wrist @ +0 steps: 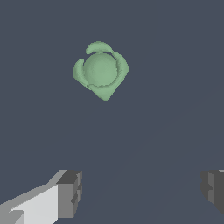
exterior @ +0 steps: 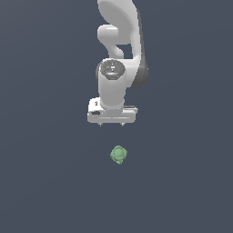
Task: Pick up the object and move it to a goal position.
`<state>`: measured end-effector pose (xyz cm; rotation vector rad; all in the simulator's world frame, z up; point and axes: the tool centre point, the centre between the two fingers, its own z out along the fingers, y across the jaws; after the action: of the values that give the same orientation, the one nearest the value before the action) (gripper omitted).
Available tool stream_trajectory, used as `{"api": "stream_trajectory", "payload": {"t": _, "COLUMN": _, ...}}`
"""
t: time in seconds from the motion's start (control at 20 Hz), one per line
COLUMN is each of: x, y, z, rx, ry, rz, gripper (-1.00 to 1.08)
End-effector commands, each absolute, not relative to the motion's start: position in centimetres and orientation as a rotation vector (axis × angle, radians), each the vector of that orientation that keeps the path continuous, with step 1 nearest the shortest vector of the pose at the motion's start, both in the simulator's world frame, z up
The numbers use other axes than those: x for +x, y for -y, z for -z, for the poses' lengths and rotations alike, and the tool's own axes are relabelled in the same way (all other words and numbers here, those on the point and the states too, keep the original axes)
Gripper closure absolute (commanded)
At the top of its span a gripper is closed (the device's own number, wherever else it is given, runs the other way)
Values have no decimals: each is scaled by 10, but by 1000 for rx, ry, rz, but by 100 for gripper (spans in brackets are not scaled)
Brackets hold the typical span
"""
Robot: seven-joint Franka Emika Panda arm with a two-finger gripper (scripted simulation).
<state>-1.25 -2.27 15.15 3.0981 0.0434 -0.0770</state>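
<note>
The object is a small pale-green, lumpy round item lying on the dark grey floor in the lower middle of the exterior view. It also shows in the wrist view, with leaf-like lobes around a round core. My white gripper hangs above and behind the object, apart from it. In the wrist view the gripper is open and empty, its two grey fingertips spread wide. The object lies ahead of the fingertips, not between them.
The dark grey floor spreads flat all around. The white arm rises behind the gripper to the top of the exterior view. No goal marker shows.
</note>
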Motion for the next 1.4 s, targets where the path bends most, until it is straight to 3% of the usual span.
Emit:
{"api": "stream_trajectory", "payload": {"t": 0.0, "x": -13, "y": 23, "z": -152, "rx": 3098, "ry": -43, "rz": 77, "gripper": -92}}
{"api": "stream_trajectory", "payload": {"t": 0.8, "x": -8, "y": 1, "z": -154, "rx": 3080, "ry": -175, "rz": 56, "gripper": -92}}
{"api": "stream_trajectory", "payload": {"t": 1.35, "x": 8, "y": 0, "z": -146, "rx": 3095, "ry": 2, "rz": 45, "gripper": -92}}
